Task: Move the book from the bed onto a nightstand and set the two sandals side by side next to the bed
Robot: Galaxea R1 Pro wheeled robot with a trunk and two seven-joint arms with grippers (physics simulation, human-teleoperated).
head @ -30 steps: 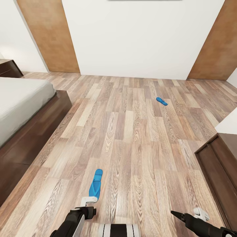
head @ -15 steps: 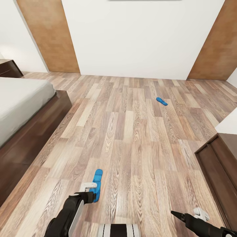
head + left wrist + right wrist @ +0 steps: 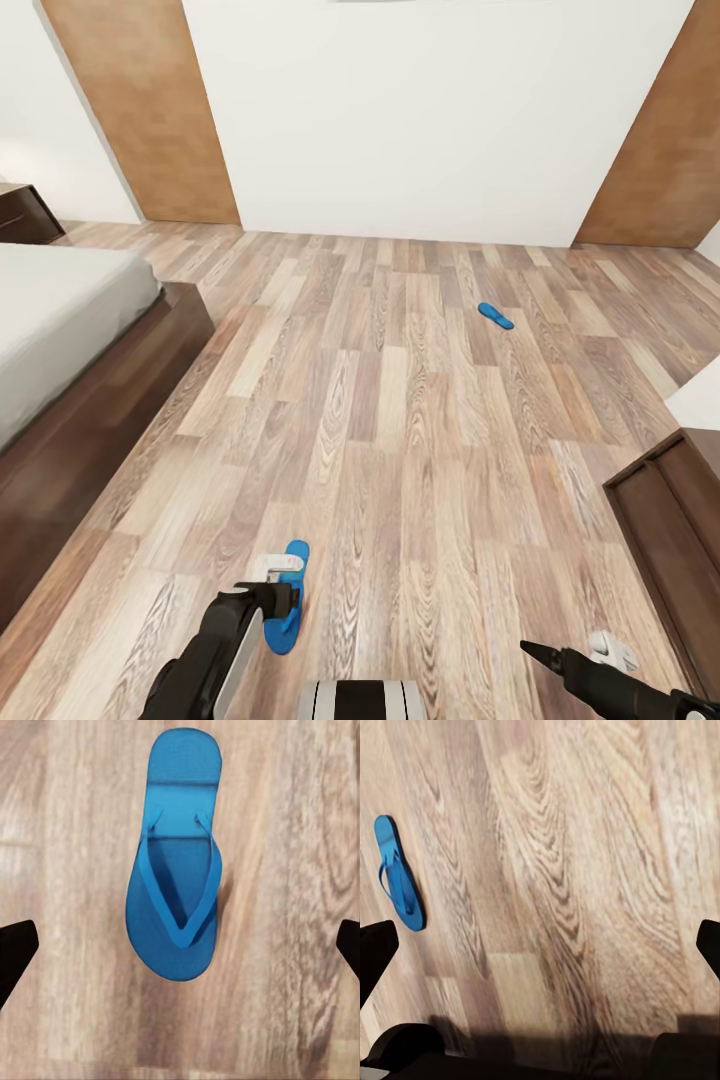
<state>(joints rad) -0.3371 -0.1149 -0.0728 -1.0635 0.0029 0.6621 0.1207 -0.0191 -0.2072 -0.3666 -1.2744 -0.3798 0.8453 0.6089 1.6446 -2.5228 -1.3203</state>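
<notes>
One blue sandal (image 3: 288, 612) lies on the wood floor just in front of me, its heel end toward the far wall. My left gripper (image 3: 275, 588) hangs directly over it, pointing down. Along the left wrist view the sandal (image 3: 178, 862) lies lengthwise between the two black fingertips (image 3: 15, 952), which stand wide apart and clear of it, so the gripper is open. The other sandal (image 3: 495, 316) lies far off on the floor toward the right. My right gripper (image 3: 572, 656) hovers open over bare floor. The bed (image 3: 70, 330) is at the left. The book is out of view.
A dark nightstand (image 3: 20, 212) stands beyond the bed at the far left. A long dark brown cabinet (image 3: 670, 540) lines the right edge. Wood-panelled strips flank the white far wall. The right wrist view catches the near sandal (image 3: 397, 881) off to one side.
My left arm has reached forward until its gripper stands over the near sandal. The whole head view has shifted slightly, so the camera moved. The right arm and both sandals have stayed put.
</notes>
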